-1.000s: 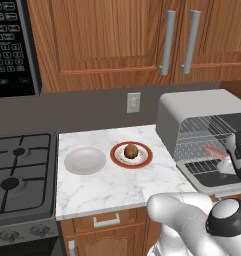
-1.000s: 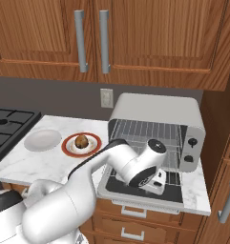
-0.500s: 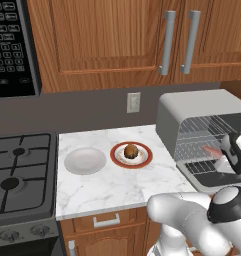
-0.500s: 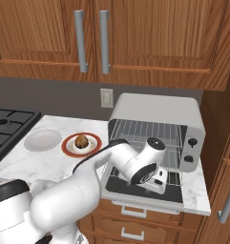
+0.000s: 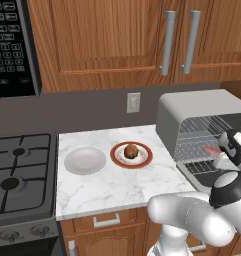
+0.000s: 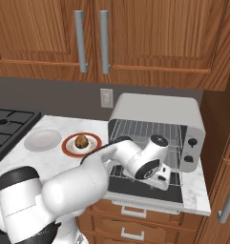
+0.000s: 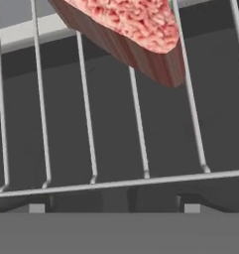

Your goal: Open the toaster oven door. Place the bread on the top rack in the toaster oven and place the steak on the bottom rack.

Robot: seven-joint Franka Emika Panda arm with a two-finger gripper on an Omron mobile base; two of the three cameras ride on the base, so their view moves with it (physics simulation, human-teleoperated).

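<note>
While the toaster oven door (image 6: pixel 145 188) hangs open, the steak (image 7: pixel 136 34) lies on the bottom rack (image 7: pixel 116 149), free of the gripper (image 6: pixel 159 178), whose spread I cannot tell. The bread (image 5: pixel 131 150) sits on a red-rimmed plate (image 5: pixel 144 159) on the bench (image 5: pixel 112 185).

Both base cameras look forward and down from behind the arm, left and right, sharing the white marble counter (image 5: pixel 112 187) (image 6: pixel 49 125) and the light grey boxy toaster oven (image 5: pixel 192 107) (image 6: pixel 157 109). The hand camera hangs very near a thin silver wire rack (image 7: pixel 116 184).
</note>
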